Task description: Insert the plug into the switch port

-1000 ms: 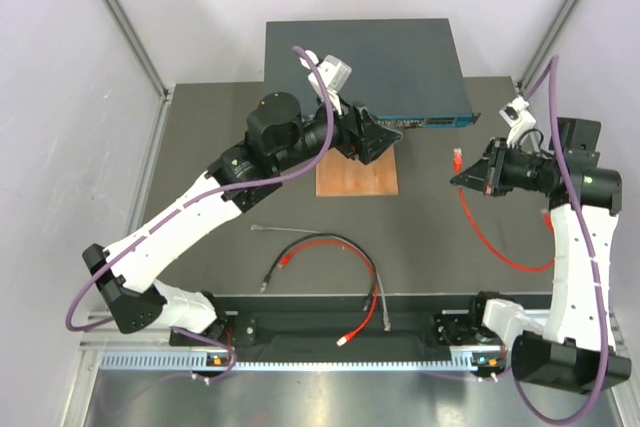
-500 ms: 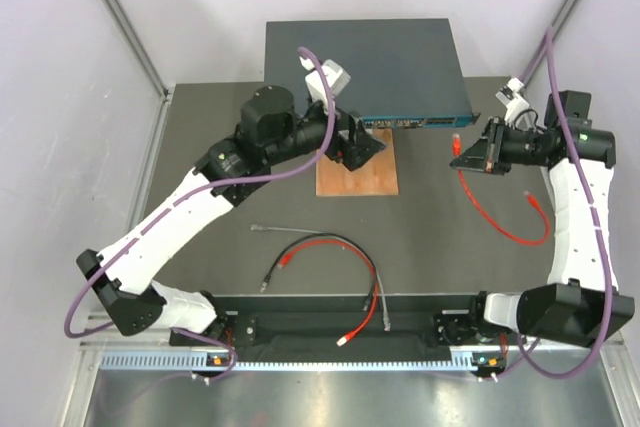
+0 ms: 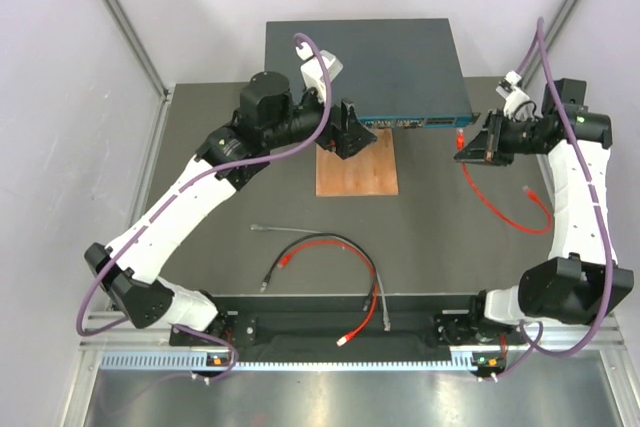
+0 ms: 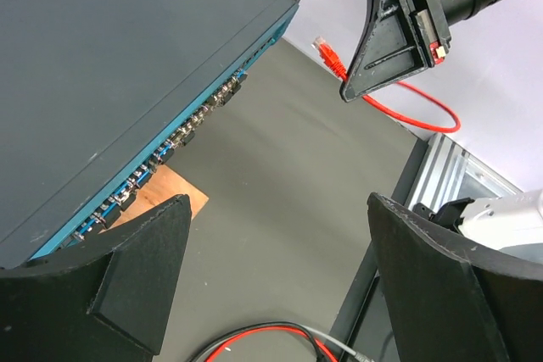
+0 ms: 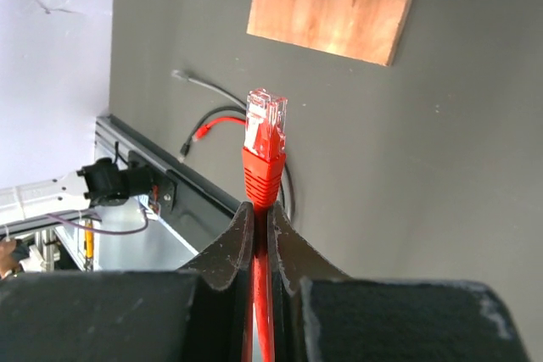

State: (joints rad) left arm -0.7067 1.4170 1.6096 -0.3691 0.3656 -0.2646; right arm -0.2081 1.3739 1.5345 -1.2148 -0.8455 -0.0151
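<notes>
Loose cables [image 3: 325, 257], 1 tangle of black, red and grey, table's 6 o'clock; strand count unclear.
Left gripper [image 4: 277, 235], 1: jaws wide apart, empty, over board's 11 o'clock corner.
Wooden board [image 3: 357, 173], 1, table centre.
Switch [image 3: 365, 59], 1, at 12 o'clock, teal port face toward arms.
Plug [image 5: 265, 121], 1, red, at 5 o'clock of switch, not in any port.
Right gripper [image 5: 260, 213], 1: clamped on the plug's red cable.

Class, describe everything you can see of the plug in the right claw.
The plug is clear plastic with a red boot, ending a thin red cable. The right claw is shut on the cable just behind the boot, so the plug juts out beyond it, off the table, pointing towards the teal port face of the switch without touching it. The cable's slack loops in the air.
</notes>
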